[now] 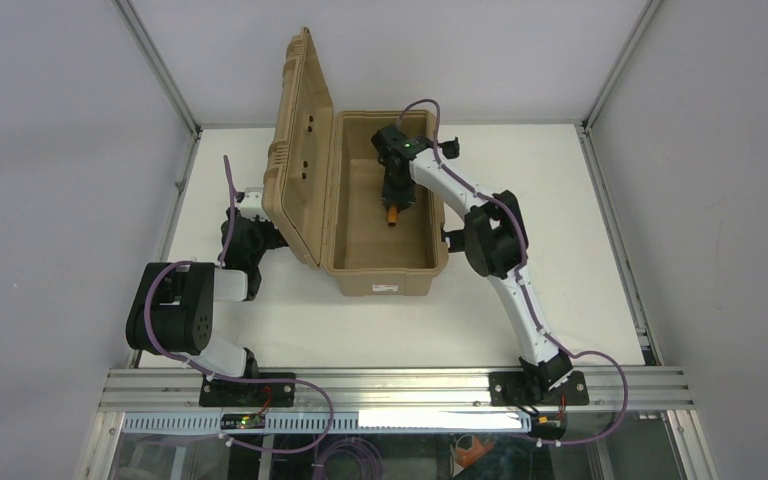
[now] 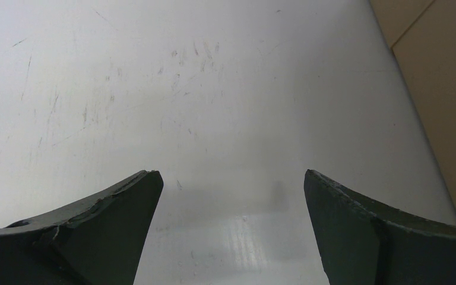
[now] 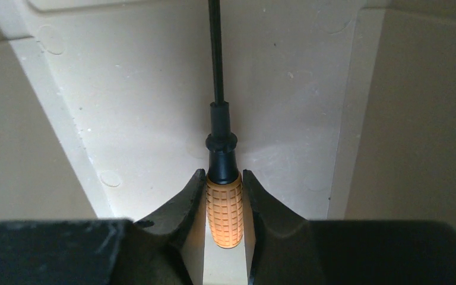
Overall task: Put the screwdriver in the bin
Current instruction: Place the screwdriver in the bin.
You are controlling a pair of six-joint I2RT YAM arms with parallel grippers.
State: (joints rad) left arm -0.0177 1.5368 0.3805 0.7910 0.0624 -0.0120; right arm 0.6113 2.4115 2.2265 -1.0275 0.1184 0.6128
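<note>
Top: right hand [image 1: 395,196] inside tan hard-plastic rectangular bin [image 1: 385,281], lid [image 1: 300,150] raised at 9 o'clock; left wrist: left hand [image 2: 231,178] spread empty over white tabletop [image 2: 154,89]; right wrist: right hand clamps small orange-handled screwdriver [image 3: 224,208], black shaft toward 12 o'clock.

The bin [image 1: 385,280] is open at the top, with free floor on all sides of the right gripper [image 3: 222,176], which reaches in over the right rim clamped on the screwdriver [image 3: 224,211]. The lid [image 1: 300,150] stands upright along the left side and blocks that approach. Behind it, the left gripper [image 2: 231,174], fingers spread, faces bare table [image 2: 154,89], with the bin just to its right.
</note>
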